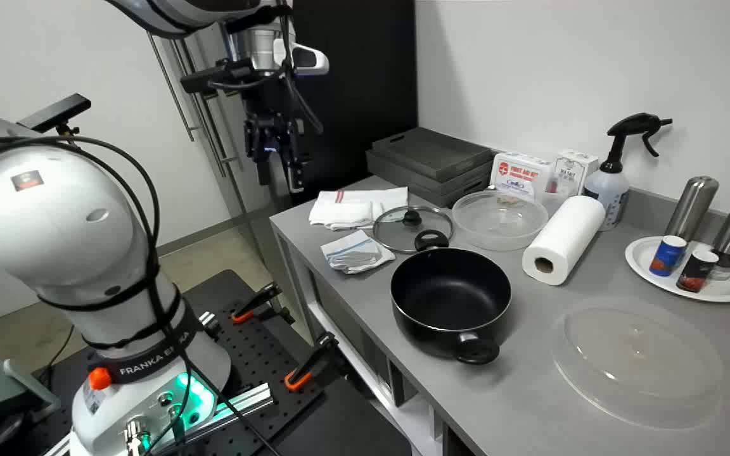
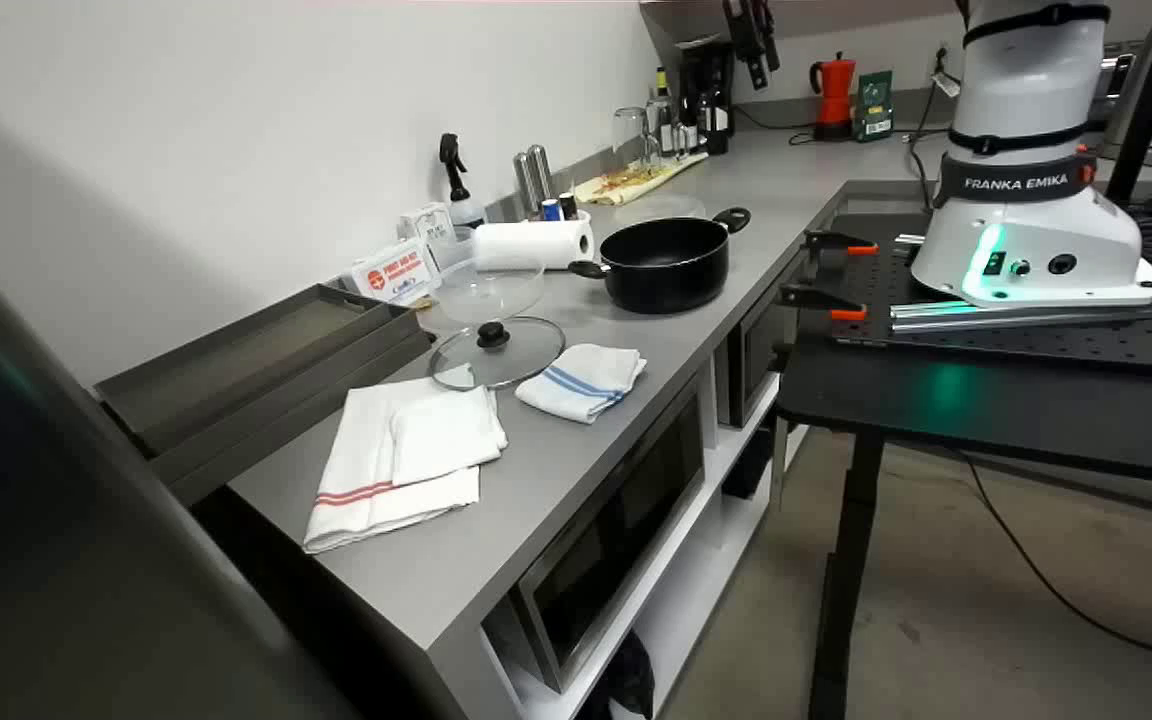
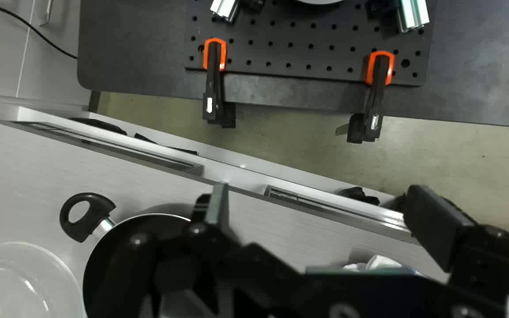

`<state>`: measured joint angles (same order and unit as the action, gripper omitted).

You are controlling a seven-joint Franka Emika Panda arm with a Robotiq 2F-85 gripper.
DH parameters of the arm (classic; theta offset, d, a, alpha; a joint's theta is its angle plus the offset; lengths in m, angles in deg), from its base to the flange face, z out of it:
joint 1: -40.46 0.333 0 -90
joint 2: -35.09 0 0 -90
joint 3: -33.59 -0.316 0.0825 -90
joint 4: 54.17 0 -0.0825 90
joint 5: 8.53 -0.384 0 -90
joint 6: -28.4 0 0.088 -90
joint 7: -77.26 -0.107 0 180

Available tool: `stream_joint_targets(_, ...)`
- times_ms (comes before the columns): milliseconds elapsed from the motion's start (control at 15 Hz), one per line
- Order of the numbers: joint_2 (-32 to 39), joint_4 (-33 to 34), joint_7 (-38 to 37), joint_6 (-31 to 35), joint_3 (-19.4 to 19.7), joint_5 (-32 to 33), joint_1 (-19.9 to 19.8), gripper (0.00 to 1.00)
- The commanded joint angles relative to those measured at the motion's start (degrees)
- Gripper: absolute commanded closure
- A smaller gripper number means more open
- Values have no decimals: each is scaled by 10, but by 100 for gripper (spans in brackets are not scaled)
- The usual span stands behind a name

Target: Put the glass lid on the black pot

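Observation:
The glass lid lies on the counter with its black knob up, partly over a white towel and close behind the pot. It also shows in an exterior view; it is not visible in the wrist view. The black pot stands uncovered on the counter, its inside dark and empty. It shows in an exterior view and partly, behind the gripper, in the wrist view. My gripper is high above the counter, apart from lid and pot. Its fingers are spread wide with nothing between them.
Folded towels lie by the lid. A clear bowl, a paper-towel roll and stacked grey trays stand behind. A clear plastic cover lies beyond the pot. Clamps sit on the robot's table, apart from the counter edge.

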<state>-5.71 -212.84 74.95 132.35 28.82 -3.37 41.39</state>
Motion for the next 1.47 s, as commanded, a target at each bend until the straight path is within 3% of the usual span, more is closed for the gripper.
stream_joint_targets(0,0,1,-3,-2,5,3,5,0)
stream_joint_targets(733,0,1,-3,-2,5,3,5,0)
stream_joint_targets(1400,159,85,52,104,5,21,21,0)
